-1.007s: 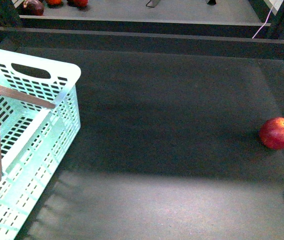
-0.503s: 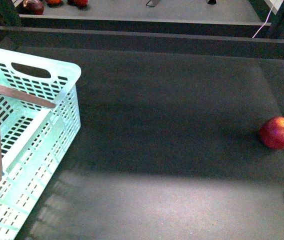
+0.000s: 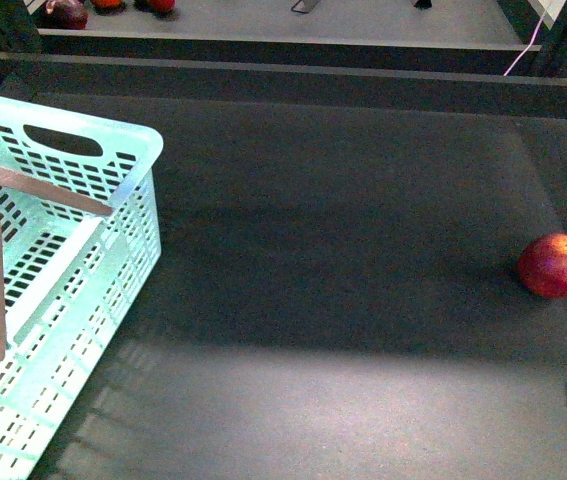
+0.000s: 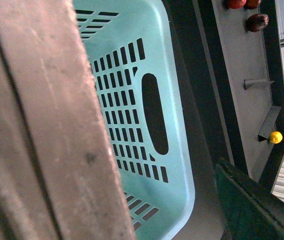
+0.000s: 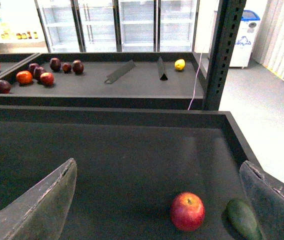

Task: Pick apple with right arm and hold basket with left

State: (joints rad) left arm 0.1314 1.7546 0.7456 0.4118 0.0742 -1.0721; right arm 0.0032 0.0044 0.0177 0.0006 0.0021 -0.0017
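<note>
Apple (image 3: 556, 266) here is the round bright-red one with yellow-orange patches. It sits on the dark matte tabletop (image 3: 343, 250) far over on the robot's right, near the raised edge, with nothing touching it. Being round, it has no real long axis, and the stem dimple points pretty much straight up, so any approach angle works.

Right gripper (image 5: 158, 165) hangs back from it, jaws spread wide and empty, and the apple shows between them in the wrist view. Best bet imo: come down centred so the fingers close across the widest part. The outer finger needs to stay clear of the elongated dark green fruit (image 5: 242, 219) lying just beside the apple. Close gently, since it probably rolls if one side gets nudged first.

Over on the left, the pale mint-blue slotted plastic basket (image 3: 113, 140) runs lengthwise away from the robot, open top up. Its brown curved handle (image 4: 41, 125) fills the left wrist view. Whether the left gripper is actually clamped on it, can't tell.
</note>
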